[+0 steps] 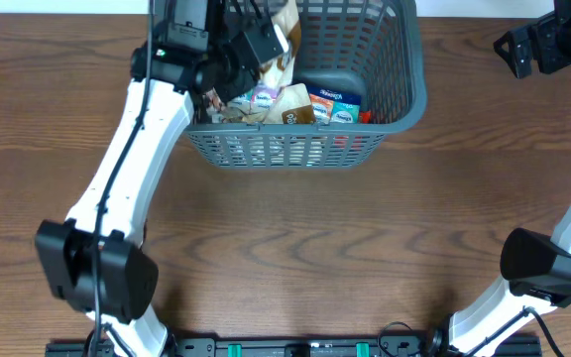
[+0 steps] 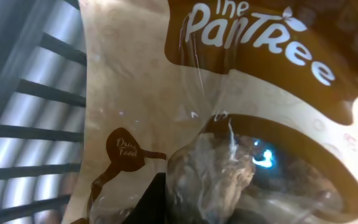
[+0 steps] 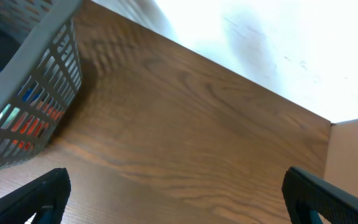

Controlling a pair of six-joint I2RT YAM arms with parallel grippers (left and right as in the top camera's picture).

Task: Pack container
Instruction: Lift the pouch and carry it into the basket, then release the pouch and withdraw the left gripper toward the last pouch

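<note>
The container [image 1: 295, 149], a grey slotted basket, stands at the back middle of the table and holds several snack packets [image 1: 310, 104]. My left gripper [image 1: 251, 50] is inside its left end, shut on a beige and brown "the PanTree" bag [image 1: 287, 25] that stands upright. In the left wrist view the bag [image 2: 135, 93] fills the frame, with one dark finger [image 2: 179, 202] pressed against its clear window and the container wall [image 2: 30, 124] at left. My right gripper [image 3: 179, 199] is open and empty above bare table, right of the container [image 3: 42, 81].
The right arm's gripper [image 1: 538, 45] hangs near the table's back right corner. A pale wall and a cardboard-coloured surface [image 3: 353, 155] show beyond the table edge in the right wrist view. Both arm bases stand at the front edge.
</note>
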